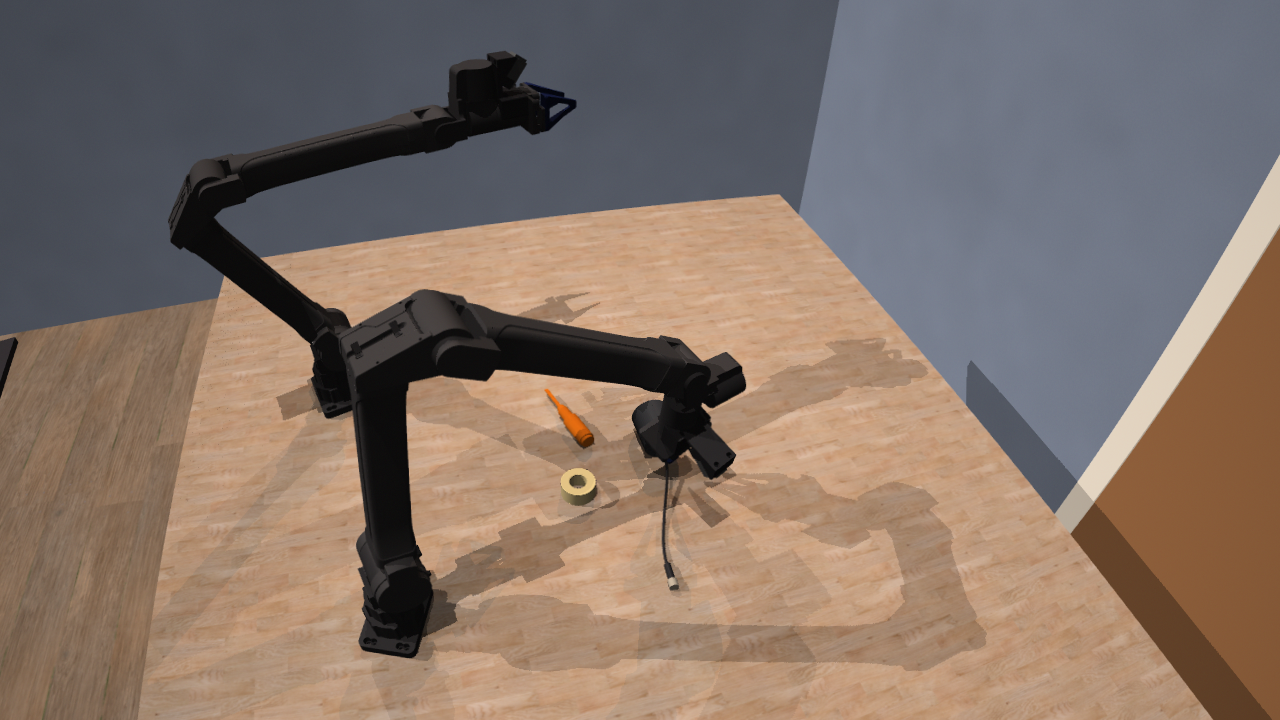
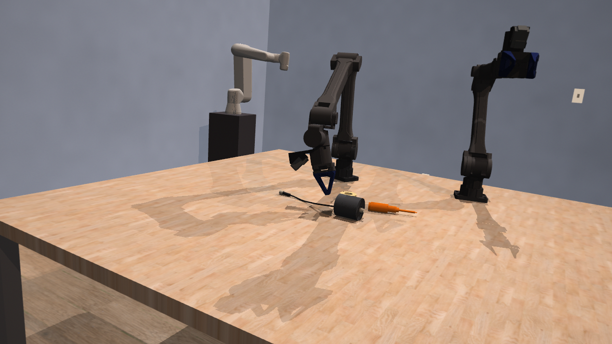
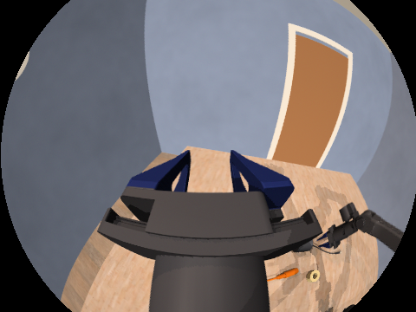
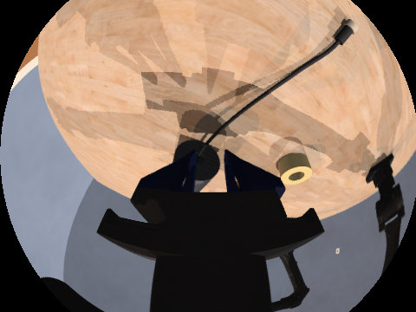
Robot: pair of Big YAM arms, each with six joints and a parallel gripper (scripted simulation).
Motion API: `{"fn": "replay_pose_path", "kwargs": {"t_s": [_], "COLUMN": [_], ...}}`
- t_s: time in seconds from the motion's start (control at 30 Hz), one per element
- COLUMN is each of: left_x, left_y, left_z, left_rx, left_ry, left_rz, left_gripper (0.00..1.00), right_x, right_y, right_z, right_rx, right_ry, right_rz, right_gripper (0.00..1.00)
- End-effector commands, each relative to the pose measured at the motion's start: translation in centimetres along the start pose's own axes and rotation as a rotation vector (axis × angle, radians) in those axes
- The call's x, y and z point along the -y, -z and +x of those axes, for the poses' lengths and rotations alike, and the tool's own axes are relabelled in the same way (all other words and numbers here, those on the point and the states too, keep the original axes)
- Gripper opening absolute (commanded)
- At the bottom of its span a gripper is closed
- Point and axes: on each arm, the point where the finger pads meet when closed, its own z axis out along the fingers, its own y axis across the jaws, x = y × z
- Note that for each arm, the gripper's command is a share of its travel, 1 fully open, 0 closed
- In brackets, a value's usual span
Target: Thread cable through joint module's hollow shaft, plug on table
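The black joint module (image 1: 643,424) (image 2: 347,207) (image 4: 211,162) lies on its side on the table. A small light stub (image 2: 361,209) shows at its right face in the exterior view; shaft end or plug tip, I cannot tell. The black cable (image 1: 664,519) (image 2: 306,200) (image 4: 269,91) runs out of the opposite face to a connector with a wide metal end (image 1: 672,580) (image 2: 281,193) (image 4: 347,31), at or near the table. The narrow-tipped plug is not clearly visible. My right gripper (image 2: 327,193) (image 4: 210,154) is slightly open and empty, just above the module's cable side. My left gripper (image 1: 572,105) (image 2: 520,65) (image 3: 210,154) is open and empty, high up.
A yellow tape roll (image 1: 578,498) (image 4: 289,162) stands near the module on the arm-base side. An orange screwdriver (image 1: 573,424) (image 2: 380,208) (image 3: 289,274) lies close by, off the module's stub side. A pale robot arm (image 2: 244,72) stands on a black pedestal beyond the table.
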Motion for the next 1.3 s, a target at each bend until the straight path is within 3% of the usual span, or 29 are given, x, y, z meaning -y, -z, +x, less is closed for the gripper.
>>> {"fn": "replay_pose_path", "kwargs": {"t_s": [0.0,0.63,0.73,0.97,1.1,1.27], "left_x": [0.0,0.0,0.0,0.0,0.0,0.0], "left_y": [0.2,0.2,0.2,0.2,0.2,0.2], "left_z": [-2.1,-2.1,-2.1,-2.1,-2.1,-2.1], "left_rx": [0.042,0.042,0.042,0.042,0.042,0.042], "left_ry": [-0.005,-0.005,-0.005,-0.005,-0.005,-0.005], "left_rz": [0.000,0.000,0.000,0.000,0.000,0.000], "left_gripper": [0.46,0.46,0.46,0.46,0.46,0.46], "right_x": [-0.2,0.0,0.4,0.0,0.9,0.1], "right_y": [0.9,1.5,-0.1,1.5,0.2,1.5], "right_z": [-0.6,-0.8,-1.3,-1.0,-1.3,-1.2], "right_rx": [0.009,0.020,0.013,0.030,0.008,0.036], "right_ry": [0.114,0.508,0.570,0.741,0.775,0.902], "right_rz": [-0.025,-0.033,-0.010,-0.041,-0.001,-0.039], "right_gripper": [0.32,0.32,0.32,0.32,0.32,0.32]}}
